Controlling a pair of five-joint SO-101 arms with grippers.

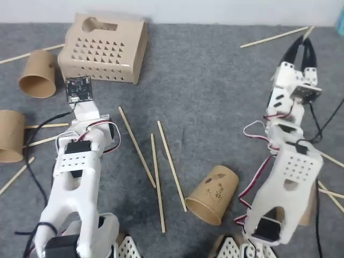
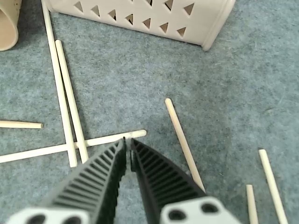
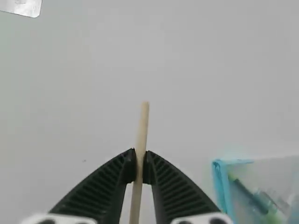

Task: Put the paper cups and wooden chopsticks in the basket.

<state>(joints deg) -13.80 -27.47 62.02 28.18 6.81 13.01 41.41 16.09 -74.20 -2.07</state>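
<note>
Right gripper [image 3: 139, 169]: we are seeing its black ribbed fingers [image 3: 110, 179] pressing on the wooden chopstick [image 3: 142, 126] from both sides.
Chopstick end: it is sticking out past the fingertips, with its blunt tip pointing away from us.
Backdrop: a plain pale surface [image 3: 70, 93] is spreading behind the wooden chopstick.
Blue box [image 3: 254, 186]: we are noticing this see-through container off to one side of the wooden chopstick, farther back.

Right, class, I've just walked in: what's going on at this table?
The right end effector is shut on one wooden chopstick, held up off the table. The left end effector is shut and empty, low over loose chopsticks on the grey mat near the basket. Four paper cups lie on the mat, outside the basket.
</note>
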